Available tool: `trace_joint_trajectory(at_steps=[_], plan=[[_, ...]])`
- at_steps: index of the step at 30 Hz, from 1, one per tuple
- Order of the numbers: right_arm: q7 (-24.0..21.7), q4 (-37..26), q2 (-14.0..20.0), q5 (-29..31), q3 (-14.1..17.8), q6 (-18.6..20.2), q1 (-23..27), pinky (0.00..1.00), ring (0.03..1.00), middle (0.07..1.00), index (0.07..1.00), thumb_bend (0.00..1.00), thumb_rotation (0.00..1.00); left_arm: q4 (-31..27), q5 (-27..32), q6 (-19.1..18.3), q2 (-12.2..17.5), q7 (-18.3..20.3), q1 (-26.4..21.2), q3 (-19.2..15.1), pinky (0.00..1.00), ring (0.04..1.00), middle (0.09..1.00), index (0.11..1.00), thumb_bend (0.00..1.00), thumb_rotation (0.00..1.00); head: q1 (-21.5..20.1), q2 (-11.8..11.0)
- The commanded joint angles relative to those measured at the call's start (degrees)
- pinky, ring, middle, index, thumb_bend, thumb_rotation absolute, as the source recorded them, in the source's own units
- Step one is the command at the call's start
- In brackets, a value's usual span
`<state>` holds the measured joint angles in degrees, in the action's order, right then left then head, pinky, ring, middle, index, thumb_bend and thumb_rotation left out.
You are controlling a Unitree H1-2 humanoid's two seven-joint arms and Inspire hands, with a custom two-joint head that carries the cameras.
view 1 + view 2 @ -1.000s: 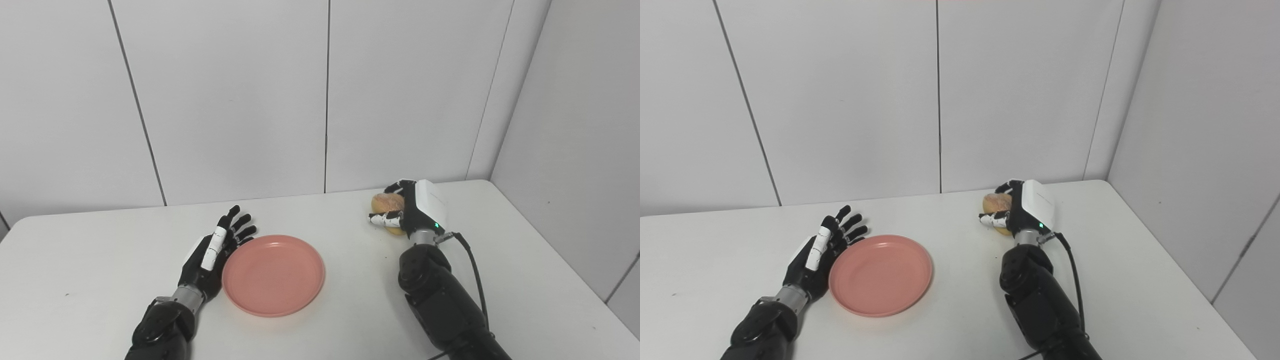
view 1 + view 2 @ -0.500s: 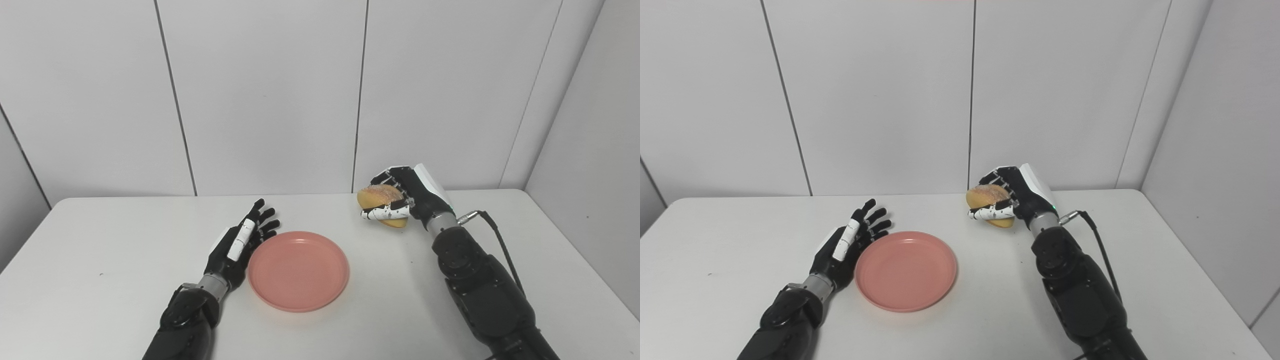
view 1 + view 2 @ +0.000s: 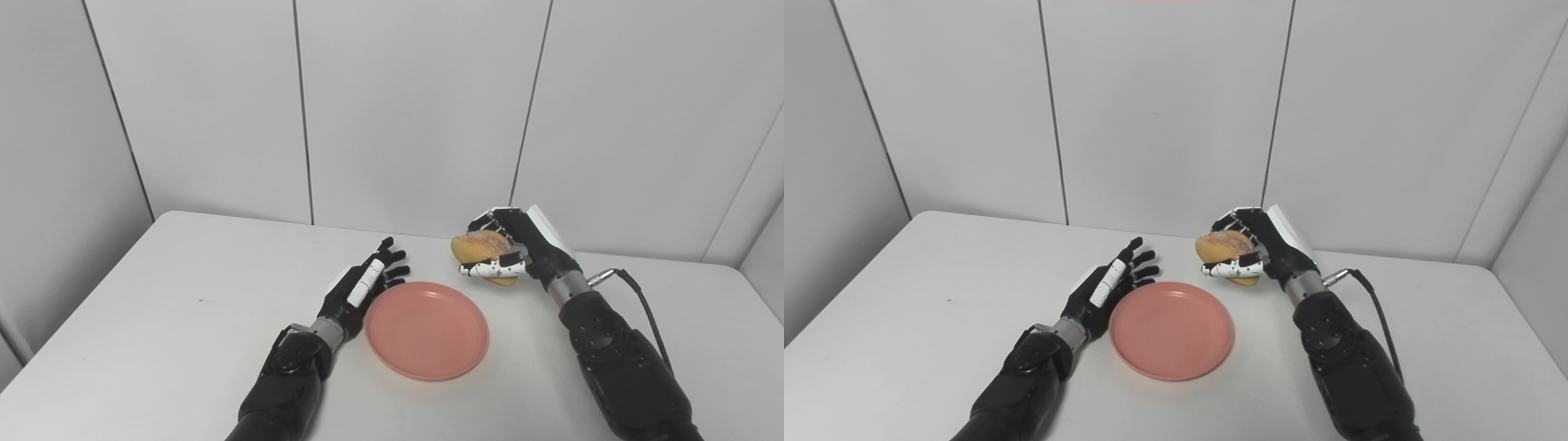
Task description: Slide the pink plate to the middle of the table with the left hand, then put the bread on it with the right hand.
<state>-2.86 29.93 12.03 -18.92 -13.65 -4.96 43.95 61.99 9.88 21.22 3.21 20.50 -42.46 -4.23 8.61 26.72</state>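
The pink plate [image 3: 427,329] lies empty near the middle of the white table [image 3: 153,318]. My left hand [image 3: 361,290] rests open beside the plate's left rim, fingers spread and pointing away; I cannot tell if it touches the rim. My right hand [image 3: 520,251] is shut on a round golden bread bun [image 3: 479,248] and holds it in the air above the table, just beyond the plate's far right edge. The same scene shows in the right eye view, with the plate [image 3: 1172,329], the bun [image 3: 1222,246], the left hand [image 3: 1108,288] and the right hand [image 3: 1268,245].
White wall panels [image 3: 416,110] stand close behind the table's far edge. A black cable [image 3: 637,300] runs from my right wrist along the forearm.
The camera has turned left, so the whole picture has shifted right. My right hand has lifted the bun off the table and carried it toward the plate. The left hand stays by the plate.
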Motion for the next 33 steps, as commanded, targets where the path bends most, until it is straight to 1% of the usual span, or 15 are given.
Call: trace_joint_trajectory(at_steps=[1, 4, 8, 11, 12, 14, 18, 20, 21, 23, 26, 28, 33], plan=[[0.9, -0.7, 0.1, -0.5, 0.2, -4.1, 2.8, 0.38, 0.451, 0.493, 0.483, 0.52, 0.00, 2.2, 0.0, 1.4, -1.6, -0.4, 1.0, 0.1, 0.86, 0.876, 0.932, 1.000, 0.91, 0.83, 0.3, -0.4], [2.6, 0.2, -0.3, -2.2, -0.4, -6.9, 2.5, 0.38, 0.443, 0.485, 0.492, 0.52, 0.00, 3.2, 0.9, 0.9, -2.0, -0.2, 0.7, -0.7, 0.87, 0.874, 0.937, 1.000, 0.90, 0.82, 0.3, -0.5], [3.5, 1.1, -1.5, -3.1, -0.6, -8.3, 2.5, 0.37, 0.444, 0.489, 0.490, 0.52, 0.00, 3.5, 2.1, -0.2, -2.3, 0.5, 0.8, -2.0, 0.87, 0.880, 0.946, 1.000, 0.89, 0.80, -0.2, -0.5], [3.8, 1.8, -2.3, -4.1, -1.2, -8.6, 2.7, 0.38, 0.446, 0.495, 0.486, 0.52, 0.00, 3.3, 1.9, 0.0, -2.2, 0.5, 1.0, -2.1, 0.87, 0.882, 0.948, 1.000, 0.89, 0.81, -0.8, -0.4], [3.8, 2.0, -2.5, -4.3, -1.4, -8.6, 2.8, 0.38, 0.448, 0.491, 0.487, 0.52, 0.00, 3.4, 1.7, 0.3, -2.2, 0.4, 1.1, -2.0, 0.88, 0.879, 0.946, 1.000, 0.89, 0.82, -0.8, -0.4], [3.4, 2.5, -3.0, -4.8, -2.1, -8.8, 2.9, 0.40, 0.457, 0.491, 0.481, 0.52, 0.00, 3.3, 1.7, 0.3, -2.0, 0.5, 1.2, -2.1, 0.88, 0.878, 0.946, 1.000, 0.89, 0.84, -1.4, -0.2], [2.1, 3.1, -3.6, -4.1, -2.5, -9.5, 2.8, 0.39, 0.454, 0.490, 0.483, 0.52, 0.00, 2.6, 1.9, -0.2, -1.9, 0.6, 1.6, -2.2, 0.88, 0.880, 0.946, 1.000, 0.89, 0.84, -1.8, 0.1], [2.4, 3.6, -4.1, -4.1, -2.4, -10.0, 2.5, 0.37, 0.444, 0.489, 0.488, 0.52, 0.00, 2.2, 1.8, -0.4, -1.9, 0.5, 1.9, -2.1, 0.88, 0.878, 0.942, 1.000, 0.88, 0.85, -2.1, 0.3], [2.6, 3.9, -4.3, -4.1, -2.3, -10.2, 2.4, 0.32, 0.423, 0.487, 0.496, 0.52, 0.00, 2.0, 1.8, -0.5, -1.9, 0.4, 1.9, -2.1, 0.88, 0.876, 0.939, 1.000, 0.88, 0.86, -2.1, 0.3], [3.3, 4.2, -4.6, -4.8, -2.6, -10.5, 2.1, 0.31, 0.421, 0.488, 0.497, 0.52, 0.00, 1.8, 1.7, -0.7, -1.8, 0.3, 2.1, -2.1, 0.88, 0.876, 0.939, 1.000, 0.86, 0.88, -2.4, 0.5], [4.0, 4.1, -5.1, -6.5, -3.3, -9.4, 1.7, 0.35, 0.436, 0.491, 0.490, 0.52, 0.00, 1.9, 1.8, -0.7, -1.8, 0.3, 2.2, -2.2, 0.88, 0.875, 0.939, 1.000, 0.85, 0.90, -2.8, 0.8], [4.1, 4.6, -5.3, -7.4, -3.8, -9.7, 1.5, 0.38, 0.443, 0.493, 0.487, 0.52, 0.00, 1.8, 1.8, -1.0, -1.8, 0.3, 2.2, -2.2, 0.88, 0.876, 0.936, 1.000, 0.86, 0.91, -2.9, 0.8], [3.7, 6.4, -5.8, -8.5, -4.8, -9.4, 1.2, 0.39, 0.441, 0.503, 0.488, 0.52, 0.00, 0.5, 2.0, -1.7, -2.1, 0.4, 2.6, -2.1, 0.88, 0.875, 0.932, 1.000, 0.85, 0.95, -3.4, 1.2]])
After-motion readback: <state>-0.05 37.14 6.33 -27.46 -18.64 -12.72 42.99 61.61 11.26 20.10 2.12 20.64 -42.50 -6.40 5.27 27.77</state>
